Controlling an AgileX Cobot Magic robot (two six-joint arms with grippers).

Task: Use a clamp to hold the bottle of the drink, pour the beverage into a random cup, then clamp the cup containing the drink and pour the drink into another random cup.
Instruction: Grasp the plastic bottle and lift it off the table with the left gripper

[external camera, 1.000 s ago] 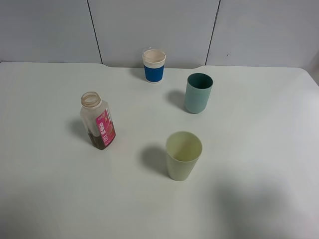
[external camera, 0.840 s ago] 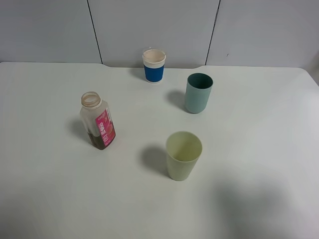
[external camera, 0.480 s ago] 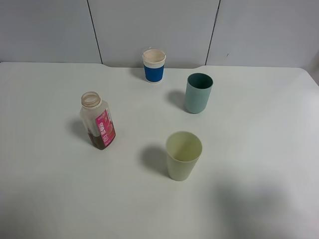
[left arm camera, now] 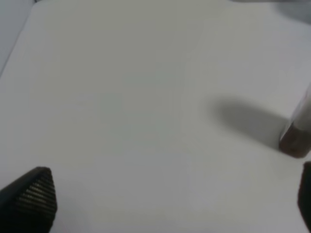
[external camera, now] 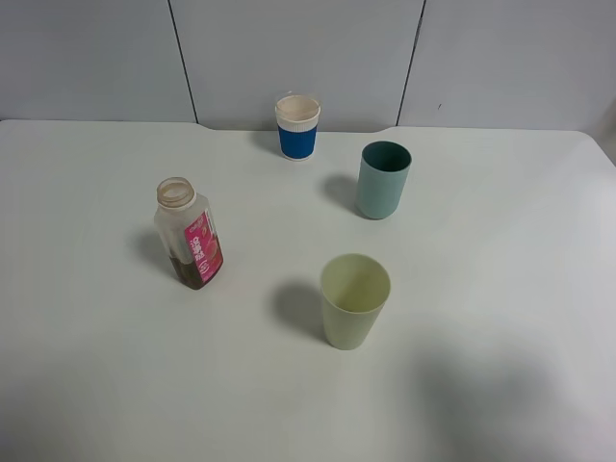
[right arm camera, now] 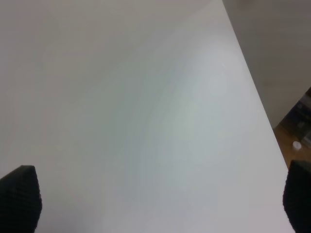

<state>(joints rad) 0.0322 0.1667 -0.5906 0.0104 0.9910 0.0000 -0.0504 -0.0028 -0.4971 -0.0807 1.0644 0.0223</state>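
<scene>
An uncapped clear bottle point(external camera: 190, 234) with a pink label and a little dark drink stands left of the middle of the white table point(external camera: 500, 279). A pale green cup point(external camera: 354, 300) stands in front of the middle, a teal cup point(external camera: 383, 180) behind it, and a blue cup with a cream rim point(external camera: 297, 127) at the back. No arm shows in the high view. In the left wrist view my left gripper point(left arm camera: 170, 199) is open above bare table, and the bottle's base point(left arm camera: 296, 141) shows at the frame's edge. My right gripper point(right arm camera: 155, 199) is open above bare table.
The table's right edge point(right arm camera: 252, 92) shows in the right wrist view, with floor beyond it. A grey panelled wall point(external camera: 308, 58) runs behind the table.
</scene>
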